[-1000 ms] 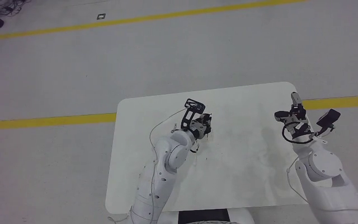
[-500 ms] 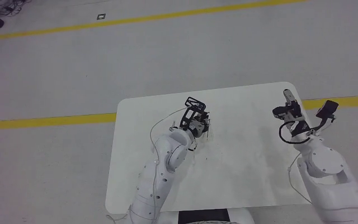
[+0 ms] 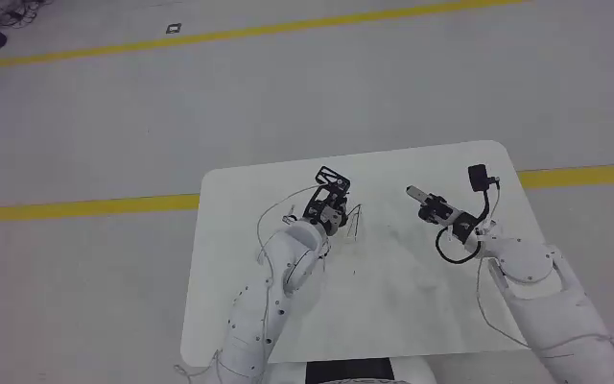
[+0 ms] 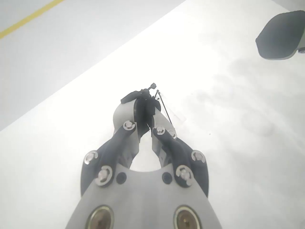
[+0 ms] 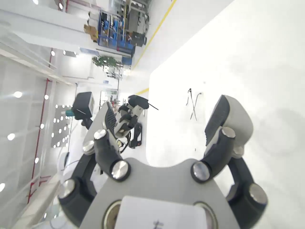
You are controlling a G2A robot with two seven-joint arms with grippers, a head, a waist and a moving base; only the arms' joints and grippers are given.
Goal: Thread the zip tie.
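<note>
Well above the table, left claw pinching zip tie (right claw agape)

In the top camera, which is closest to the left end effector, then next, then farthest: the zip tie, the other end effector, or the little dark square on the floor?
From the left end effector, top view:
1. Zip tie, pinched in its grip.
2. Right end effector, open, on the robot's right.
3. Small dark square, far off on the floor.
</note>
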